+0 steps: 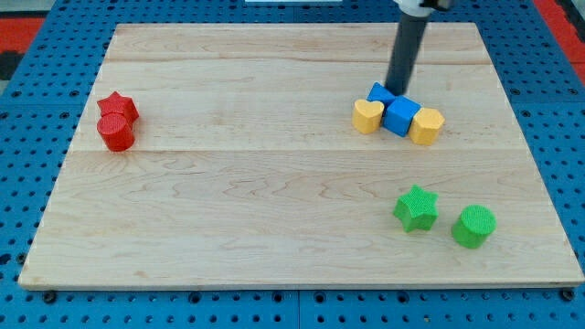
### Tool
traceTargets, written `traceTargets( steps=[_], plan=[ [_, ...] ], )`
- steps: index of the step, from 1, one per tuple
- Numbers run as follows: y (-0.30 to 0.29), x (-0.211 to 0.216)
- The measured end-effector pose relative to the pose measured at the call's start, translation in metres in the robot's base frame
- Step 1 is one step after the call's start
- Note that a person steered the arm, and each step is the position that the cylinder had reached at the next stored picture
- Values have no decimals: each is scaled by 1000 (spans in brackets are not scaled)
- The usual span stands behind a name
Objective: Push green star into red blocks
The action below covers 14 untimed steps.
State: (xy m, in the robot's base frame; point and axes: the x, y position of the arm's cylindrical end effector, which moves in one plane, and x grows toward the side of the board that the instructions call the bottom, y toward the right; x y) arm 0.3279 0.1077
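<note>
The green star [416,207] lies at the view's lower right of the wooden board [274,183]. A red star [118,107] and a red cylinder [117,132] sit touching each other at the view's far left. My tip [396,90] is at the view's upper right, right behind the blue blocks, far above the green star and far right of the red blocks.
A green cylinder [473,226] sits just right of the green star. A cluster sits under my tip: a yellow heart [367,116], two blue blocks [399,115] [379,93] and a yellow block [427,125].
</note>
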Motion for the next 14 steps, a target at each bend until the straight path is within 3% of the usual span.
traceTargets(
  steps=[1,2,4,6,7,8,9,11,12,13,14],
  plan=[
    [-81,16],
    [-118,65],
    [-99,200],
    [-40,243],
    [-9,290],
    [113,288],
    [121,263],
    [-88,176],
    [-121,133],
    [-216,130],
    [-201,153]
  ],
)
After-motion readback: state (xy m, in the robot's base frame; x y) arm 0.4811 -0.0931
